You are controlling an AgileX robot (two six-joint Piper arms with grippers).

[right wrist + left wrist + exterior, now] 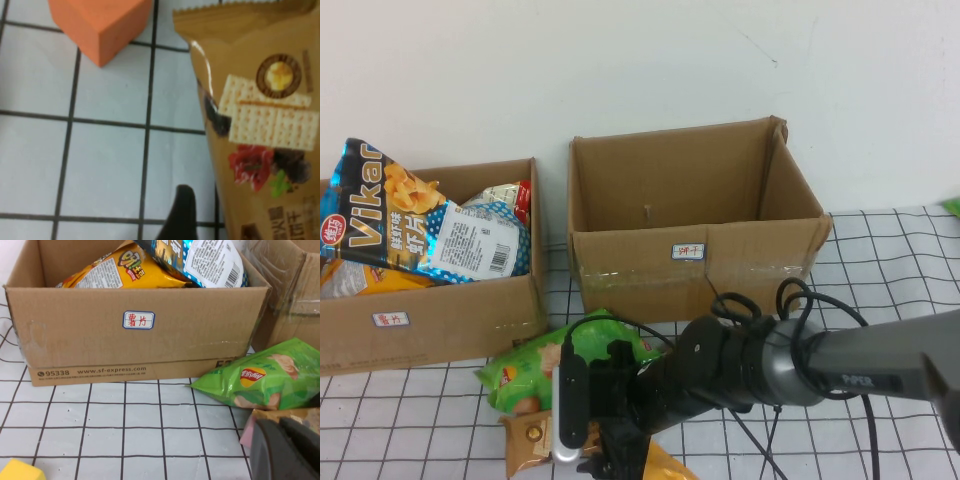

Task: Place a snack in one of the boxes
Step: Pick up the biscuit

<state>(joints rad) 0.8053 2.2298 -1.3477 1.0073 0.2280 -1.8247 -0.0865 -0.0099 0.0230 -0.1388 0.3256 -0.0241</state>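
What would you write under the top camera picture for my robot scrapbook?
Right claw hovers over a brown cracker packet beside the green chip bag, below two cardboard boxes; left claw unseen.

Right arm reaches across low at table level, its black right gripper (588, 432) pointing down-left; finger gap unclear. Left gripper out of sight.
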